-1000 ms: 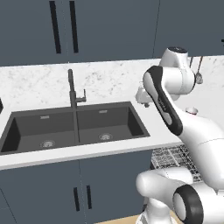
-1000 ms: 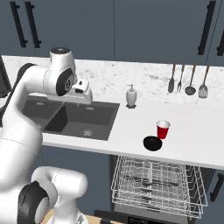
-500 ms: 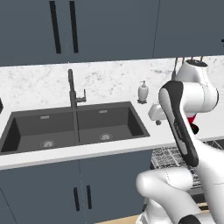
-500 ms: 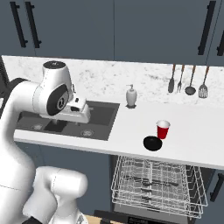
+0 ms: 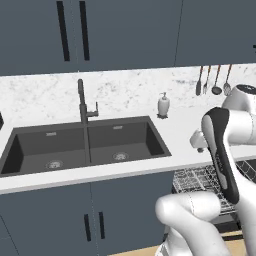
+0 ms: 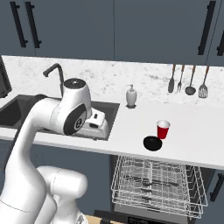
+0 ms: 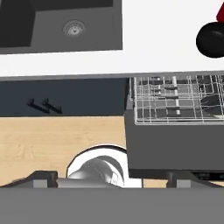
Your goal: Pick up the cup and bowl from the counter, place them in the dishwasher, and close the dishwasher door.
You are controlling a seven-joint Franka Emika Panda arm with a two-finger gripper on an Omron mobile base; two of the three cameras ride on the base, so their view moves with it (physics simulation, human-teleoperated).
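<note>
- We see the gripper (image 7: 109, 177) at the bottom of the hand view w/ its two dark tips far apart: jaws wide, nothing between them.
- In the right base view the hand (image 6: 97, 124) sits over the front right part of the sink (image 6: 17, 114), well left of the cup and bowl.
- Cup (image 6: 162, 129): red, upright, on the counter right of centre. Bowl (image 6: 152, 143): black, just beside the cup on its front-left side; can't tell if they touch.
- Hand view: bowl (image 7: 211, 39) at the top right corner, red cup (image 7: 221, 12) just past it at the frame edge. Both well apart from the fingertips (image 7: 43, 179).
- Dishwasher (image 6: 158, 186) is open, wire rack (image 6: 157, 183) pulled out under the counter edge, directly below the cup/bowl.
- Dishwasher door (image 7: 175, 146) is down flat; the dark panel sits under the rack (image 7: 179, 100) in the hand view.
- Bowl lies near the counter's front edge, above the rack.
- Bare white counter betw. hand and bowl, nothing on that stretch.
- Soap bottle (image 6: 131, 96) stands at the back by the wall, behind that stretch. Same bottle (image 5: 163, 105) shows right of the sink (image 5: 82, 145) in the left base view.
- Hanging utensils (image 6: 188, 81) on the wall, behind and above the cup, well apart from it.
- Faucet (image 5: 82, 105) at the sink's rear, left of the hand.
- Wood floor (image 7: 61, 140) in front of the door, left of it.
</note>
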